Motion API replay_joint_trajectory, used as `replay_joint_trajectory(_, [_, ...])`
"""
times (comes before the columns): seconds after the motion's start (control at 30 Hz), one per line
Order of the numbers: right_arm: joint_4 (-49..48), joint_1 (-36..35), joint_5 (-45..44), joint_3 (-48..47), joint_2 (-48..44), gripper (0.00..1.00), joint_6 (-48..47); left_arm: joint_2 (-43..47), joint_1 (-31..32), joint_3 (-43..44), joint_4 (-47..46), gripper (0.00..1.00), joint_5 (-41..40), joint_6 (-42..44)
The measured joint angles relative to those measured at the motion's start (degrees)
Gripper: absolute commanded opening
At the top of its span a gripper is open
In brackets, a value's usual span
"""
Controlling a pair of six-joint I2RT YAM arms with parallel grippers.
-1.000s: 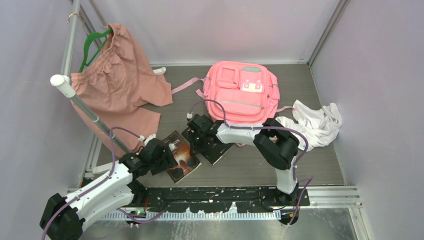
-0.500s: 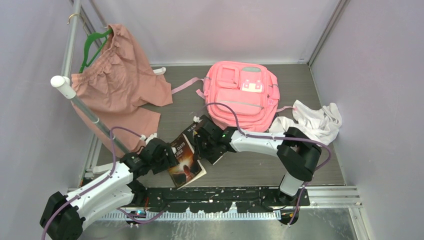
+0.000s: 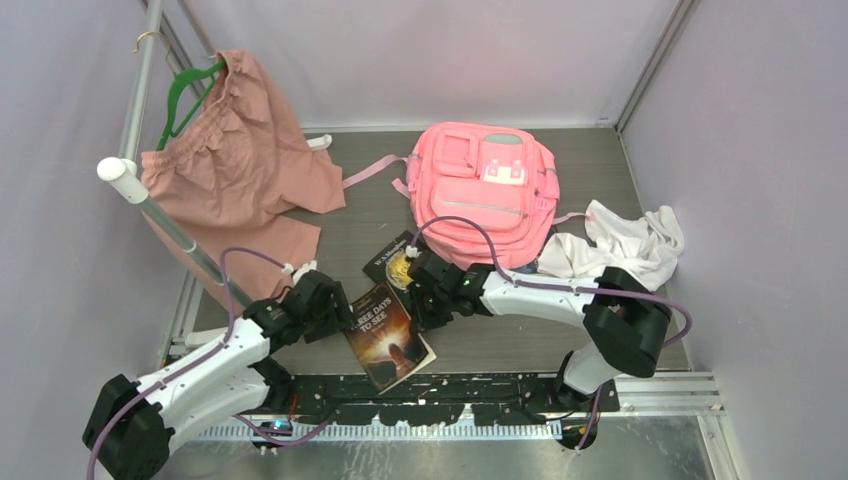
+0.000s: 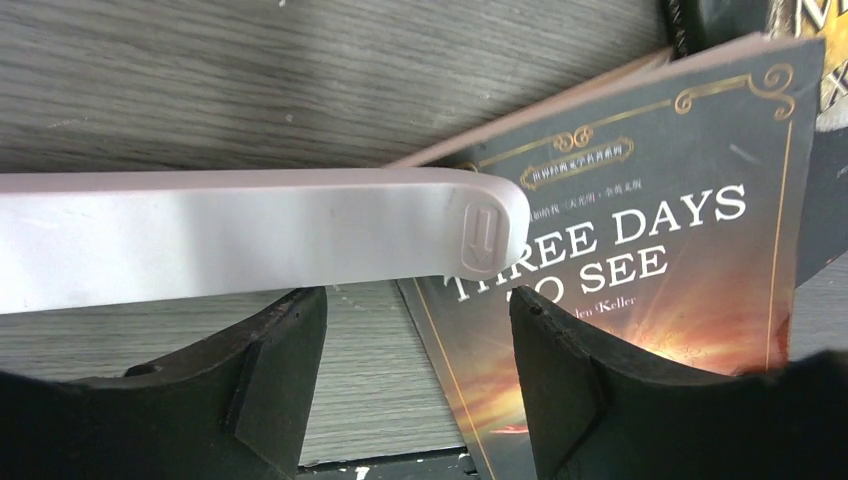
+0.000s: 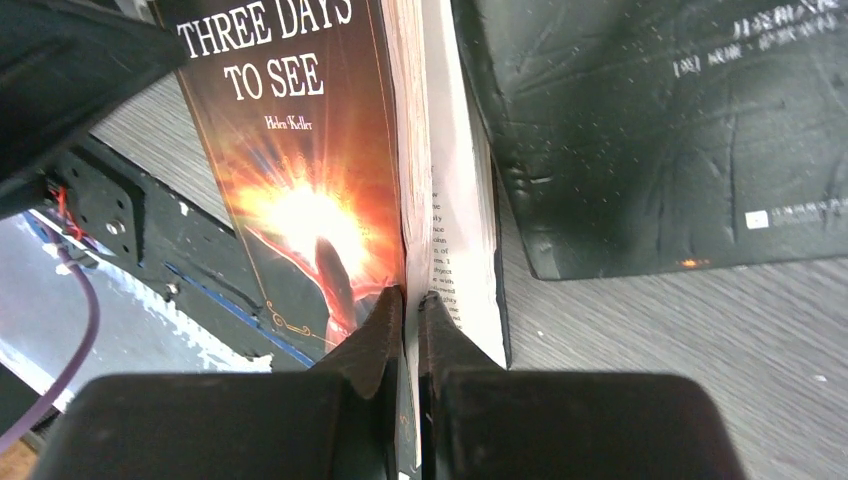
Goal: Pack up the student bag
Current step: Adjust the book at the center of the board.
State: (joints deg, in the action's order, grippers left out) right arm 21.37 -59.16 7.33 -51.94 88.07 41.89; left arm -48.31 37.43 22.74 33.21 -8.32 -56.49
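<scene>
Two dark paperback books (image 3: 388, 335); right fingers (image 5: 372, 335) pinch one's edge tight, holding it tilted; left fingers (image 4: 270, 370) gape empty alongside, presumably to receive it.

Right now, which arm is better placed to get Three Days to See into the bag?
Right. The right gripper is shut on the book, and the bag lies just beyond it. The left gripper is open beside the book, holding nothing.

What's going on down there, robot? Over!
Right pincer shut on the book. Left pincer open near it. Student bag lying flat behind. Second book lies between them.
</scene>
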Motion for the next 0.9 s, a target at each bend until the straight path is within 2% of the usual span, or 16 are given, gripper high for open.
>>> replay_joint_trajectory(0.3, [6.7,0.0,-2.0,0.3,-5.7,0.01,-2.3,-1.3,-0.7,1.6,-0.3,0.67,0.1,2.1])
replay_joint_trajectory(0.47, [10.4,0.0,-3.3,-0.1,-7.2,0.01,-3.3,-2.1,-0.7,1.6,-1.3,0.65,4.2,3.5])
replay_joint_trajectory(0.5, [10.8,0.0,-3.5,0.0,-7.3,0.06,-3.5,-2.1,-0.7,1.6,-1.7,0.64,5.2,3.6])
replay_joint_trajectory(0.57, [11.4,-0.1,-4.5,0.1,-7.5,0.48,-3.7,-2.1,-0.7,1.6,-2.7,0.63,7.5,4.0])
replay_joint_trajectory(0.6, [11.6,-0.2,-4.9,0.1,-7.5,0.62,-3.7,-2.1,-0.7,1.6,-3.2,0.63,8.5,4.2])
replay_joint_trajectory(0.63, [11.9,-0.1,-5.5,0.2,-7.4,0.72,-3.8,-2.1,-0.7,1.6,-3.7,0.63,9.5,4.2])
replay_joint_trajectory(0.7, [12.5,-0.1,-6.8,0.3,-7.4,0.78,-3.9,-2.1,-0.7,1.6,-4.6,0.63,11.6,4.4])
replay_joint_trajectory(0.9, [9.3,2.6,-6.3,4.9,-7.6,0.82,-2.2,-2.4,-0.7,1.6,-6.6,0.62,16.8,4.5])
